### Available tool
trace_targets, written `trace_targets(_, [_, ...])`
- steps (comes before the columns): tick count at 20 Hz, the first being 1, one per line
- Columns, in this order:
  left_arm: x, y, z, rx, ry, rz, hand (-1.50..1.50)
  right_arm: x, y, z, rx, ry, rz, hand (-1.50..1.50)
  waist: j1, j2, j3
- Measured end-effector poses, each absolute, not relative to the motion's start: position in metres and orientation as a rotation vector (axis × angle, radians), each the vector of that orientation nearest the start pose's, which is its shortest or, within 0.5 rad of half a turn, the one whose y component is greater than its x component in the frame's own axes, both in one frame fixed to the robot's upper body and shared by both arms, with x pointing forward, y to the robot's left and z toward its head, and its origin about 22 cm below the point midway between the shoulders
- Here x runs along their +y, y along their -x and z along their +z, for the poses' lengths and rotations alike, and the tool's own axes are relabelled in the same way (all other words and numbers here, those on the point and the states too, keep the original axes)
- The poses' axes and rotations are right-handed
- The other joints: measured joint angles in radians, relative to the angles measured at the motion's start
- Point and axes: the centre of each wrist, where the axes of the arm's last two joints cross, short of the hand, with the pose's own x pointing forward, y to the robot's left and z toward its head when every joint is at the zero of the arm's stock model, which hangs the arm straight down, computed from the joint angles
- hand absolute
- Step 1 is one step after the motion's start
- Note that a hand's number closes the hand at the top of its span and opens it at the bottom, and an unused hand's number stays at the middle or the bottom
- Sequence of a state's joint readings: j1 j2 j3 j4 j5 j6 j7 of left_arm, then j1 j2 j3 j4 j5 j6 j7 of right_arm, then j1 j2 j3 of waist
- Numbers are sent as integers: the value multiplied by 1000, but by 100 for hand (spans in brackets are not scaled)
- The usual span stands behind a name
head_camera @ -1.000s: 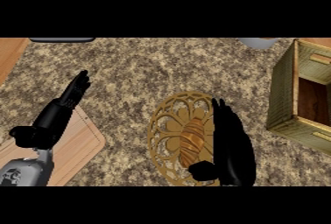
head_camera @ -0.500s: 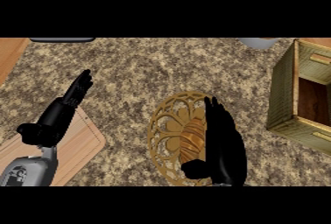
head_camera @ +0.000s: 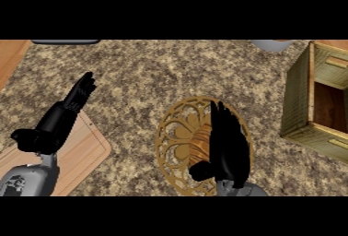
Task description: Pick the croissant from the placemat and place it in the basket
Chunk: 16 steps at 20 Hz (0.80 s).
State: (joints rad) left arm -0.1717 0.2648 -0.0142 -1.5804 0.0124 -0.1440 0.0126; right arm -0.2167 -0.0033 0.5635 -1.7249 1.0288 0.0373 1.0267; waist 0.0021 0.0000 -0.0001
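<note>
A round gold openwork placemat point(head_camera: 175, 138) lies on the speckled counter at lower centre. On it rests the brown croissant point(head_camera: 197, 146), partly hidden under my right hand point(head_camera: 228, 147). That hand lies over the placemat with fingers straight, pointing away from me, thumb out to the left; it is open. The basket point(head_camera: 299, 97), a greenish wooden crate with a dark brown inside, stands at the right edge, apart from the placemat. My left hand point(head_camera: 65, 117) rests open at the left, fingers straight and pointing up-right.
A light wooden cutting board point(head_camera: 85, 154) lies at lower left under my left forearm. A grey object point(head_camera: 272, 44) sits at the counter's far edge near the basket. A dark flat item point(head_camera: 65, 42) shows at the top left.
My right hand has slid a little left over the placemat, covering more of the croissant. The left hand has barely moved.
</note>
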Motion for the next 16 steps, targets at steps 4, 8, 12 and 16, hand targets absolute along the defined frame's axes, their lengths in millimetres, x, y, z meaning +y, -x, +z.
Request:
trace_targets(4, [269, -286, 57, -1693, -46, -380, 0, -83, -228, 74, -1094, 881, 745, -150, -2, 0, 0])
trace_targets(8, [266, -284, 57, -1690, -45, -386, 0, -78, -236, 55, -1056, 889, 757, -150, 0, 0, 0])
trace_targets(12, [274, -284, 57, -1690, -41, -381, 0, -80, -244, 49, -1026, 889, 748, -150, 0, 0, 0])
trace_targets(16, [266, -282, 65, -1687, -42, -386, 0, -76, -246, 38, -998, 883, 758, -150, 1, -1, 0])
